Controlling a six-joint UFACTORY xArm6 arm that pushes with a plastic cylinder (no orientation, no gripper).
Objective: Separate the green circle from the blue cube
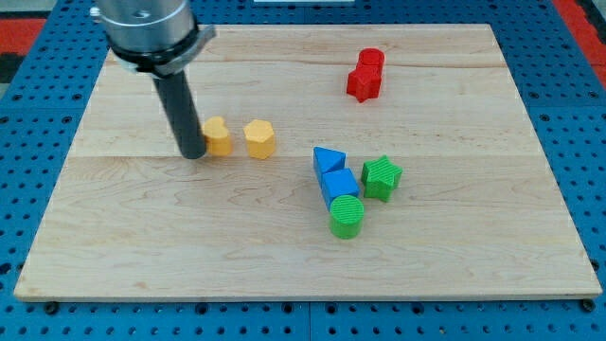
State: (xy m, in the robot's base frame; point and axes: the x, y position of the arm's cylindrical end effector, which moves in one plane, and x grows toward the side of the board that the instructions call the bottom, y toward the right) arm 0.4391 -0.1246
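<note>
On the wooden board [142, 227], contents as follows.

Item 1: my tip [192, 154], the lower end of a dark rod, resting toward the view's left, touching or just beside the left face of a yellow block [218, 136]. It is a bare rod with no pincer, so nothing opens, shuts or is held.

Item 2: second yellow block, hexagonal [259, 138], just to the right of the first, a small gap between them.

Item 3: green circle [347, 216], a short cylinder, right of centre toward the view's bottom, touching the lower edge of the blue cube [339, 184] (no gap visible between the two). Both well apart from my tip.

Item 4: blue triangle [329, 159], directly above the blue cube and touching it.

Item 5: green star [382, 176], just right of the blue cube, touching or nearly so.

Item 6: two red blocks touching, a round one and a star-like one just below it, near the view's top right, well apart from everything else.
</note>
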